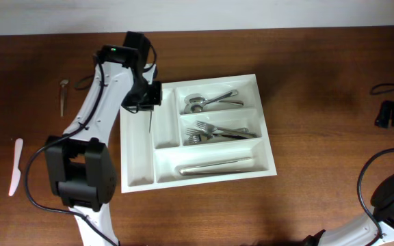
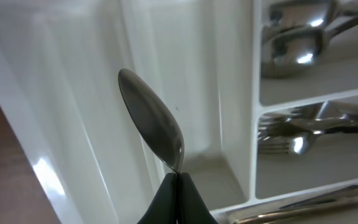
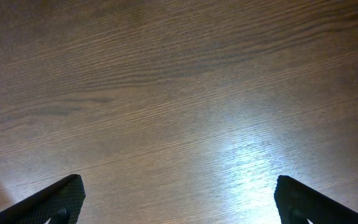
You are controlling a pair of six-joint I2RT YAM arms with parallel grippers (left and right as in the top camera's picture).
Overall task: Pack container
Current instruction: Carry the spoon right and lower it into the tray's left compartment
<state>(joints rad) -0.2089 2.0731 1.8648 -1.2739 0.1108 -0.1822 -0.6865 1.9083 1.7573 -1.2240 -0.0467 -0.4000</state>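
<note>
The container is a large white cutlery tray in the middle of the table. Its three crosswise compartments hold spoons, forks and knives. My left gripper hovers over the tray's top left part, shut on a metal spoon. In the left wrist view the spoon's bowl sticks out beyond the closed fingertips, above the narrow upright compartments. My right gripper is open over bare wood, far right of the tray, with nothing between its fingers.
A small metal utensil lies on the table at the far left. A white plastic knife lies near the left edge. The right arm's base and cables sit at the right edge.
</note>
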